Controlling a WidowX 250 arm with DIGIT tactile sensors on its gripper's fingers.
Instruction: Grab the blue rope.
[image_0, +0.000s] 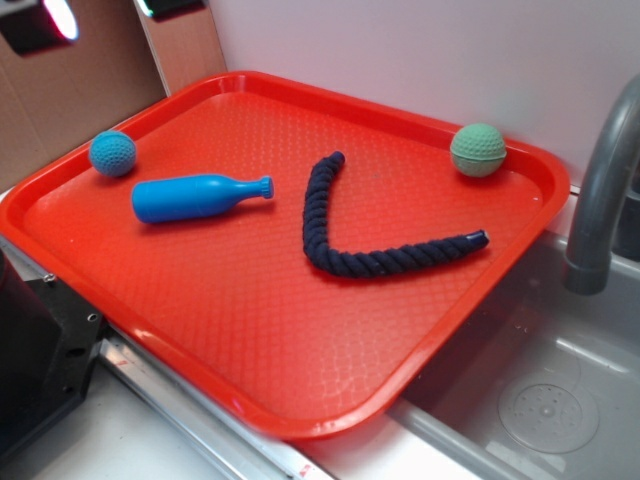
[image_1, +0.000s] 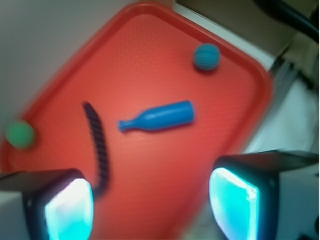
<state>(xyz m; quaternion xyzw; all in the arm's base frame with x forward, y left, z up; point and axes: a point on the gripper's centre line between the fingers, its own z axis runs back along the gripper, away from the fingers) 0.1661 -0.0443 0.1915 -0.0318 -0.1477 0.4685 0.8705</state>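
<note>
The blue rope (image_0: 345, 245) is a dark navy twisted cord lying in a V shape on the red tray (image_0: 220, 330), right of centre. In the wrist view the blue rope (image_1: 97, 142) runs down toward the left finger, which hides its lower part. My gripper (image_1: 152, 202) is open and empty, high above the tray, with its glowing pads (image_1: 70, 210) wide apart. In the exterior view only a bit of the gripper (image_0: 40, 20) shows at the top left corner.
A bright blue bottle toy (image_0: 195, 197) lies left of the rope. A small blue dimpled ball (image_0: 112, 153) sits at the tray's left edge, a green ball (image_0: 478, 150) at its far right corner. A grey faucet (image_0: 600, 190) and sink (image_0: 540, 390) stand to the right.
</note>
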